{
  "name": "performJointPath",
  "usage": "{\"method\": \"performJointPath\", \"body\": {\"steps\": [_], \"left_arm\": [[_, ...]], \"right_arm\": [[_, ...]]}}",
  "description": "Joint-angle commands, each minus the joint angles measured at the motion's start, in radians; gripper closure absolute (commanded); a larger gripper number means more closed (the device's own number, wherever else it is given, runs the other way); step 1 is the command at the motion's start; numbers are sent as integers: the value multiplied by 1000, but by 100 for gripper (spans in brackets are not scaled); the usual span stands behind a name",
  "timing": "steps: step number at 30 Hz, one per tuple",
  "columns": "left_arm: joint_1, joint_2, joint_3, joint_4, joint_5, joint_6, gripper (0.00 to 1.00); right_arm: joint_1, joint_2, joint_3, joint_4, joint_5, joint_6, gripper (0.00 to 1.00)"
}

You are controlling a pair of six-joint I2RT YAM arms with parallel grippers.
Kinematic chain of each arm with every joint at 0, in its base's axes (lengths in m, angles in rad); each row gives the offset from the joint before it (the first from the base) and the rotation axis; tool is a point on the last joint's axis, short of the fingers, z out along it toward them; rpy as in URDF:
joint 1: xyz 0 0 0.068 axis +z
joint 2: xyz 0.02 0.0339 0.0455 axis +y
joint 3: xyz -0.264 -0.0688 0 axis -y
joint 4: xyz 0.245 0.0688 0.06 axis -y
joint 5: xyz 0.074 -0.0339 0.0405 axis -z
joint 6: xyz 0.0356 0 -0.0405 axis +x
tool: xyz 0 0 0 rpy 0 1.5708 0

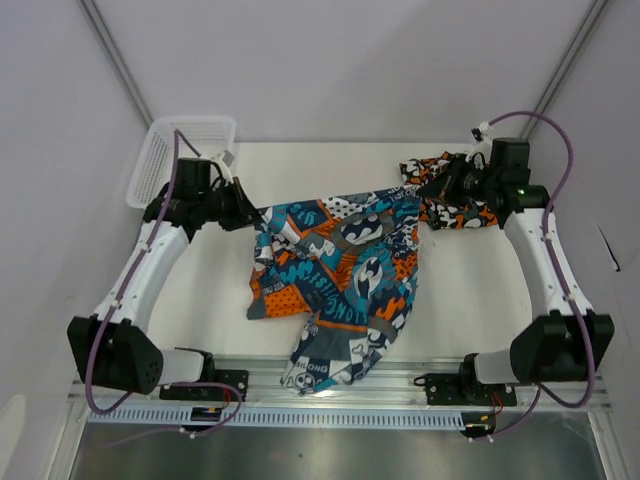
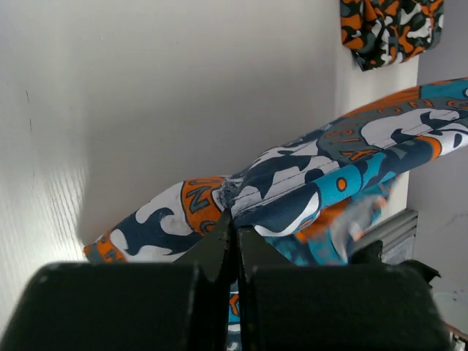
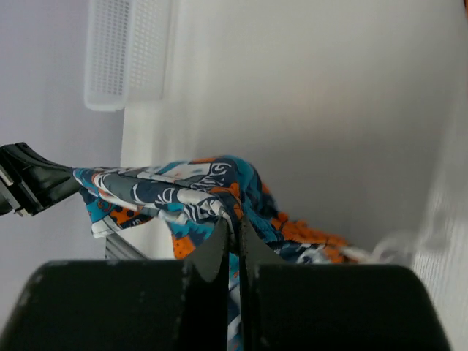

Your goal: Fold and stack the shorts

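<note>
As left gripper [image 2: 234, 227] and right gripper [image 3: 235, 227] pinch blue shorts [image 1: 345, 280], arms extend forward.

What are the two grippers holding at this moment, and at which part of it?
Both hold the cartoon print shorts. The left gripper pinches a fold at their left end, and the right gripper pinches their right end; the rest sags between them.
</note>
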Motion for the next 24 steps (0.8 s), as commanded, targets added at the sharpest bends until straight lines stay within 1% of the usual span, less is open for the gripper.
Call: {"method": "performJointPath", "body": {"steps": [1, 2, 5, 8, 10, 12, 13, 15, 16, 17, 18, 19, 20, 21, 23, 24], "left_arm": [[4, 52, -31, 206, -27, -43, 100], [4, 105, -30, 223, -16, -44, 100], [-6, 141, -4, 259, 61, -41, 100], [-26, 92, 45, 237, 41, -4, 100], [-28, 40, 91, 184, 59, 19, 100], [-34, -37, 145, 123, 71, 45, 100], [-51, -68, 203, 101, 55, 52, 100], [-74, -137, 255, 49, 13, 69, 100], [-89, -216, 266, 46, -13, 69, 100], [-112, -259, 282, 45, -48, 66, 100], [-118, -302, 282, 70, -54, 50, 100], [-123, -386, 280, 84, -56, 42, 100], [-123, -423, 277, 101, -53, 33, 100], [-123, -459, 274, 127, -54, 19, 100], [-123, -537, 285, 139, -54, 13, 100], [-123, -555, 298, 144, -51, 8, 100]], "right_arm": [[-30, 45, 6, 211, -115, 50, 100], [-32, 74, 9, 240, -115, 50, 100], [-30, 128, 32, 284, -135, 49, 100], [-39, 92, 53, 289, -137, 13, 100], [-39, 57, 49, 316, -198, 13, 100], [-79, -29, 29, 397, -250, 50, 100], [-81, -112, 6, 445, -281, 59, 100], [-81, -213, -13, 479, -281, 67, 100], [-81, -265, -20, 496, -279, 74, 100], [-81, -366, -25, 517, -272, 81, 100], [-81, -417, -22, 519, -251, 81, 100], [-81, -466, -17, 519, -240, 78, 100], [-81, -512, -1, 511, -223, 72, 100], [-81, -595, 16, 498, -191, 49, 100], [-79, -657, 58, 443, -166, 21, 100], [-79, -699, 114, 416, -155, -11, 100]]}}
